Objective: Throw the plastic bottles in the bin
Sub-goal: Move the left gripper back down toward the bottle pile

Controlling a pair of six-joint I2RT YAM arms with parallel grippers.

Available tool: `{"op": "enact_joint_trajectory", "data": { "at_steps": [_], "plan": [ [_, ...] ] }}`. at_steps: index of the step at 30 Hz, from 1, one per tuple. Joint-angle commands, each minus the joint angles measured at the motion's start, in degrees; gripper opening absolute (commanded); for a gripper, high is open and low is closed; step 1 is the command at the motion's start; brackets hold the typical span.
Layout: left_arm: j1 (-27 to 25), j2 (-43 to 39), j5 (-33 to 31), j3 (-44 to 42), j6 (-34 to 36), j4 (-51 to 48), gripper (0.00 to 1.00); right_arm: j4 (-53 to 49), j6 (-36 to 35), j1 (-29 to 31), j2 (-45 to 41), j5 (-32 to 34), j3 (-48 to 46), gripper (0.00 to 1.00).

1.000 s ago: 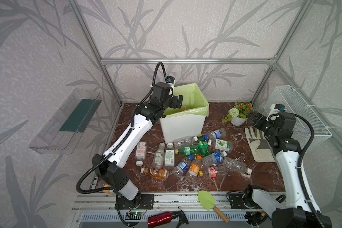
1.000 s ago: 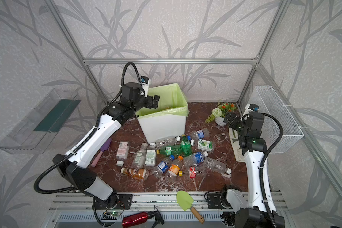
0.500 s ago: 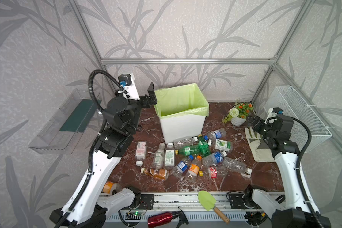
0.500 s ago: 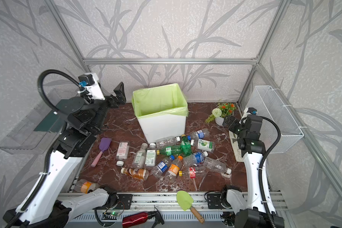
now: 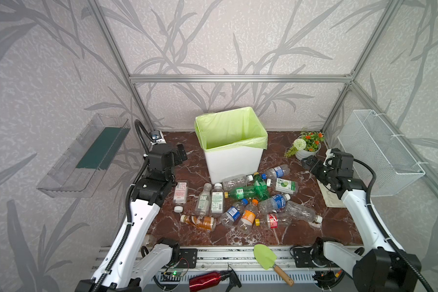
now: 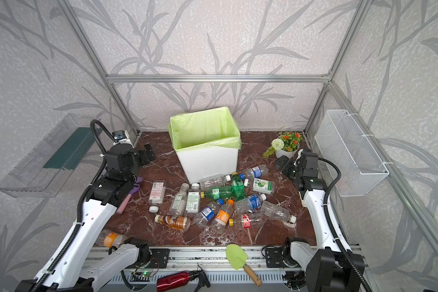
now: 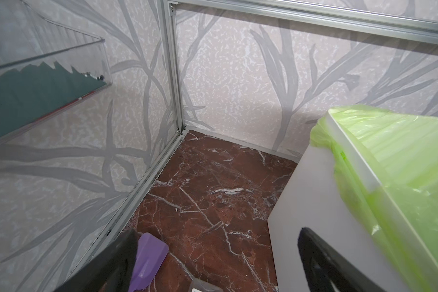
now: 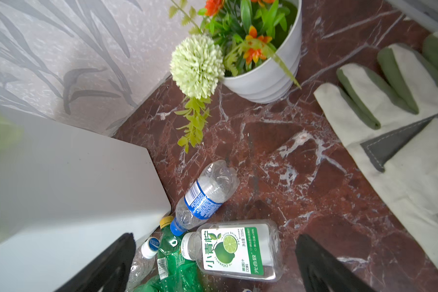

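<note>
The bin is white with a light-green bag over its rim and stands at the back middle. Several plastic bottles lie in a heap in front of it. My left gripper hovers open and empty above the floor, left of the bin's wall. My right gripper hangs open to the right of the heap, above a lime-label bottle and near a blue-label bottle. One orange-label bottle lies by the left arm's base.
A purple scoop lies under the left gripper. A flower pot and a work glove sit at the right. A green trowel and a red spray bottle lie in front. The wire basket and clear tray hang on the walls.
The left arm has swung away from the bin's rim, back to the left and down beside the bin, jaws open. The right arm has shifted only slightly.
</note>
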Motion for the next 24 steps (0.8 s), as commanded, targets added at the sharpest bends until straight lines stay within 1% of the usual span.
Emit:
{"op": "enact_joint_trajectory", "data": {
  "at_steps": [1, 4, 5, 6, 7, 9, 11, 12, 15, 17, 19, 22, 24],
  "plan": [
    [0.14, -1.29, -0.32, -3.04, -0.33, -0.64, 0.99, -2.73, 1.83, 0.28, -0.5, 1.74, -0.46, 0.99],
    [-0.55, -1.7, 3.06, -3.48, 1.11, -0.78, 0.99, -7.33, -0.66, 0.3, -1.32, 3.24, 0.58, 0.99],
    [-1.97, -1.92, 3.97, -3.44, 1.94, -0.47, 0.99, -8.41, -1.47, 0.28, -1.64, 4.28, 0.82, 0.99],
    [-4.47, -1.75, 3.79, -3.12, 3.48, -0.22, 0.99, -8.71, -2.03, 0.07, -1.95, 4.91, 0.86, 0.99],
    [-9.4, -1.19, 1.03, -2.57, 6.47, 0.0, 0.99, -8.57, -2.29, -0.37, -2.07, 4.86, 0.71, 0.99],
    [-20.37, 1.25, -7.0, -0.85, 13.71, 0.93, 0.99, -7.79, -2.08, -1.29, -2.05, 4.1, 0.56, 0.99],
    [-28.86, 4.67, -11.54, 1.57, 18.09, 0.98, 0.99, -7.33, -1.77, -2.01, -1.64, 4.04, 0.75, 0.99],
    [-32.29, 6.42, -11.85, 2.77, 19.42, 1.17, 0.99, -7.11, -1.76, -2.32, -1.48, 3.75, 0.85, 0.99],
    [-41.8, 11.4, -8.93, 4.93, 23.76, 3.66, 0.99, -7.17, -2.52, -4.27, -1.64, 3.24, 1.46, 0.99],
    [-46.23, 15.32, -4.12, 7.2, 25.42, 3.51, 0.99, -7.22, -3.05, -6.17, -2.24, 3.08, 1.65, 0.99],
    [-50.13, 19.71, 1.86, 9.75, 27.05, 2.82, 0.99, -7.2, -3.81, -8.36, -2.98, 2.57, 1.65, 0.99],
    [-54.86, 26.21, 5.33, 12.13, 29.89, 2.39, 0.99, -7.58, -4.86, -11.31, -4.04, 1.88, 1.65, 0.99],
    [-57.78, 29.84, 7.48, 12.72, 32.33, 2.35, 0.97, -7.57, -5.49, -12.19, -4.63, 1.79, 1.68, 0.99]
  ]
}}
